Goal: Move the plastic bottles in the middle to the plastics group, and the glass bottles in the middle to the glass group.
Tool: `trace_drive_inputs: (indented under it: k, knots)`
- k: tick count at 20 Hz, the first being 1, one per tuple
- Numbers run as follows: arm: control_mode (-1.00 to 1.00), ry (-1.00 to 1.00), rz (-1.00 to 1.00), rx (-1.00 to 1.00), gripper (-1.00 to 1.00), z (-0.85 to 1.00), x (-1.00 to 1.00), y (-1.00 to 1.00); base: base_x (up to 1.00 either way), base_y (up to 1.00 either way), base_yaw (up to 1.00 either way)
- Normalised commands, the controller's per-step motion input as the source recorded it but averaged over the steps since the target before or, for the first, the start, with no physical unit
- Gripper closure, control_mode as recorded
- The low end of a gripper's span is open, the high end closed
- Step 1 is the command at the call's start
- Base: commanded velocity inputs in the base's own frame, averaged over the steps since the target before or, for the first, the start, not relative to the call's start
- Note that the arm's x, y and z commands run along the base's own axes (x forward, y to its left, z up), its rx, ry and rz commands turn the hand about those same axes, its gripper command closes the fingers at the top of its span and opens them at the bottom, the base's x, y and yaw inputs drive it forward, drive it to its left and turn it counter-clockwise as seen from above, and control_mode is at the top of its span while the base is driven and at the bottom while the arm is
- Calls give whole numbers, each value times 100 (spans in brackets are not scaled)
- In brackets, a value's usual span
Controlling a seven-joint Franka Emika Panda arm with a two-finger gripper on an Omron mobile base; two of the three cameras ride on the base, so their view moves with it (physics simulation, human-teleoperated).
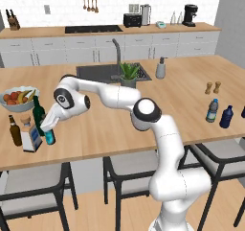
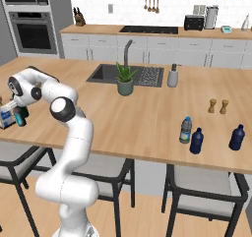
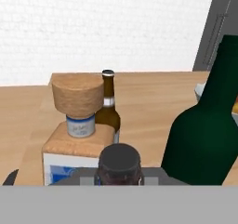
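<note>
My gripper (image 1: pixel 49 127) is at the far left of the island counter, shut on the slim dark bottle (image 1: pixel 50 138), which stands on the wood. In the hand view its dark cap (image 3: pixel 118 165) sits right below the camera. Just beside it stand the squat square bottle with a cork stopper (image 1: pixel 30 134) (image 3: pixel 76 125), the brown beer bottle (image 1: pixel 15 130) (image 3: pixel 108 109) and the tall green wine bottle (image 1: pixel 38 111) (image 3: pixel 204 135). Far right, the clear water bottle (image 1: pixel 212 110) (image 2: pixel 185 130) stands next to a solid dark blue bottle (image 1: pixel 226 117) (image 2: pixel 197 140).
A fruit bowl (image 1: pixel 18 100) sits behind the green bottle. Two wooden shakers (image 1: pixel 212 87) stand behind the right-hand bottles, and another dark blue bottle (image 2: pixel 236 137) is further right. A potted plant (image 1: pixel 128 75), soap dispenser (image 1: pixel 161 68) and sink (image 1: pixel 95 73) lie mid-counter. Stools line the near edge.
</note>
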Motion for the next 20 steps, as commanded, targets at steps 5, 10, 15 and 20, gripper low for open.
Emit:
trace_drive_inputs:
  k: [5, 10, 15, 20]
  knots:
    - [-100, 0, 0, 0, -100, 0, 0, 0, 0, 0, 0]
    - [-100, 0, 0, 0, -100, 0, 0, 0, 0, 0, 0]
    - [-100, -2, 0, 0, -100, 2, -5, -27, 0, 0, 0]
    - [-100, 0, 0, 0, -100, 14, 0, -46, 0, 0, 0]
